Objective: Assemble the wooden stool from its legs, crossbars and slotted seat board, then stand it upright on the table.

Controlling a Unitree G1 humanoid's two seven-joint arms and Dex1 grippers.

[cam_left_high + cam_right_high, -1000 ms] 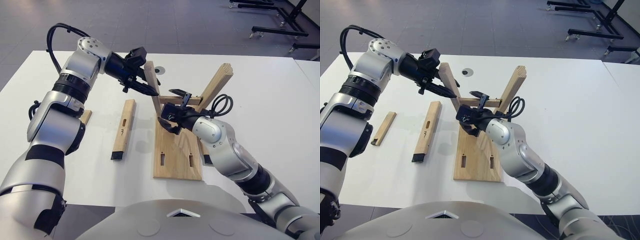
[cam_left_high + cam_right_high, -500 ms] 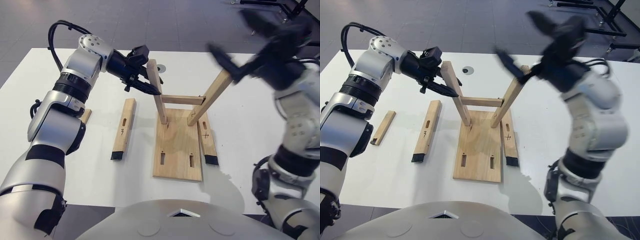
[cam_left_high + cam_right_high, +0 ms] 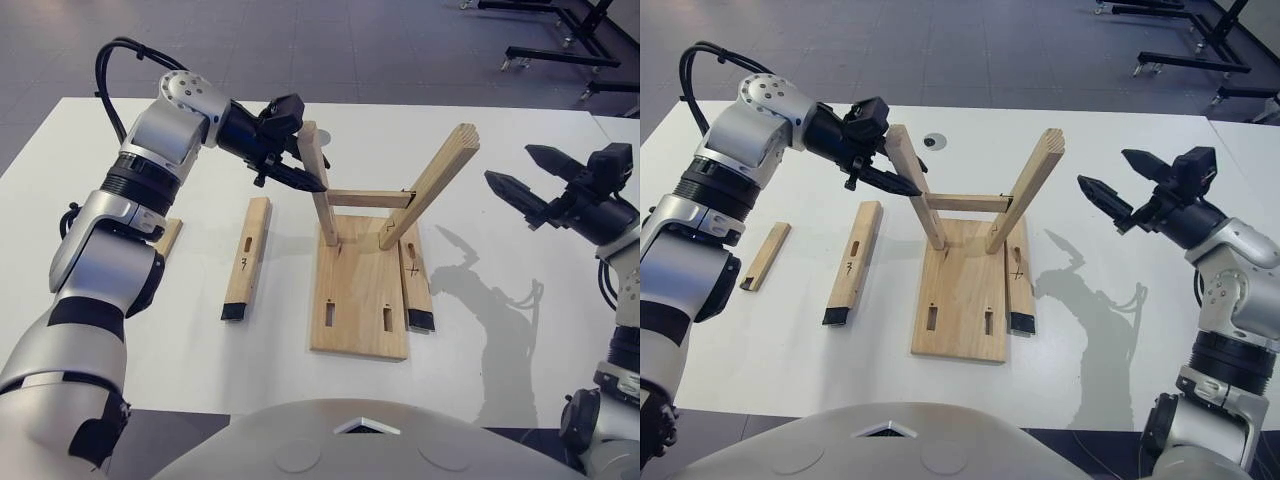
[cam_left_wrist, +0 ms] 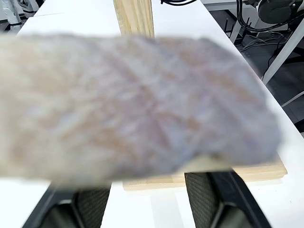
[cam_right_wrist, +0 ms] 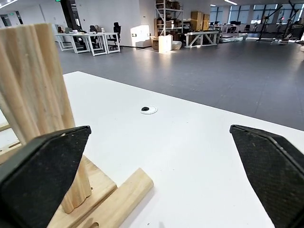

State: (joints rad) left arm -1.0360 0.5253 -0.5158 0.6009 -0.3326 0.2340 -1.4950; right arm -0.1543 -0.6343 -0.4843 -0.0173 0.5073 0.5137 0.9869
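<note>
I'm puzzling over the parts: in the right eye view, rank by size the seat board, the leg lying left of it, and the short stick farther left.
1. seat board, clearly largest
2. lying leg
3. short stick, smallest

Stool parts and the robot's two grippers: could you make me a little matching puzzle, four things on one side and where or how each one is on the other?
Things:
1. seat board
2. left gripper
3. crossbar
4. right gripper

States:
A. open, holding nothing, off to one side
B. shut on the left leg
C. lying flat on the table
D. spanning from the left leg to the right leg

Pairs: 1-C, 2-B, 3-D, 4-A.
</note>
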